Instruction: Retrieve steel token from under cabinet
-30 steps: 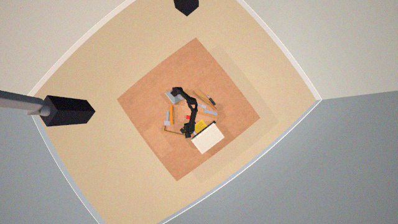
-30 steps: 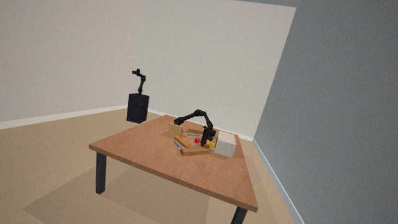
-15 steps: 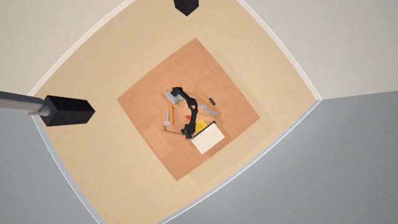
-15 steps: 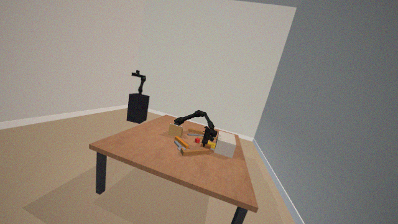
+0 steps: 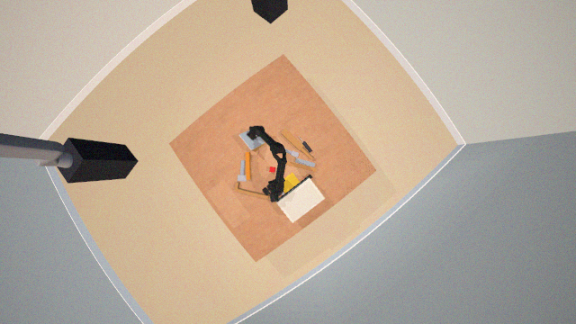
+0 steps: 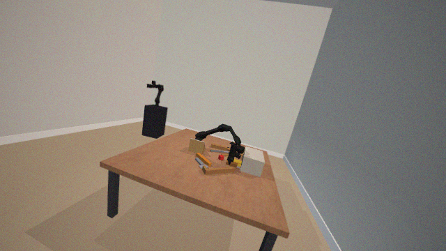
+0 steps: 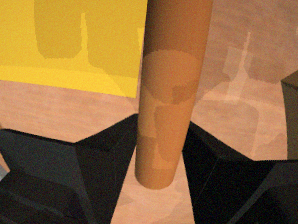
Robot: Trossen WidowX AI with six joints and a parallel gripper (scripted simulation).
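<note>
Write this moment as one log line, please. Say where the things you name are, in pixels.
gripper [image 5: 274, 198] [image 6: 230, 162] [image 7: 160, 121]: shut on wooden rod [image 7: 167, 100] | place: beside yellow area [image 5: 292, 181] [image 7: 75, 45], near cabinet [image 5: 301, 201] [image 6: 253, 163] | token: not visible

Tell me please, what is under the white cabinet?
No view shows the space under the white cabinet: its body covers it. The steel token cannot be made out. In front, a yellow area lies on the table.

Cabinet blocking one side.
</note>
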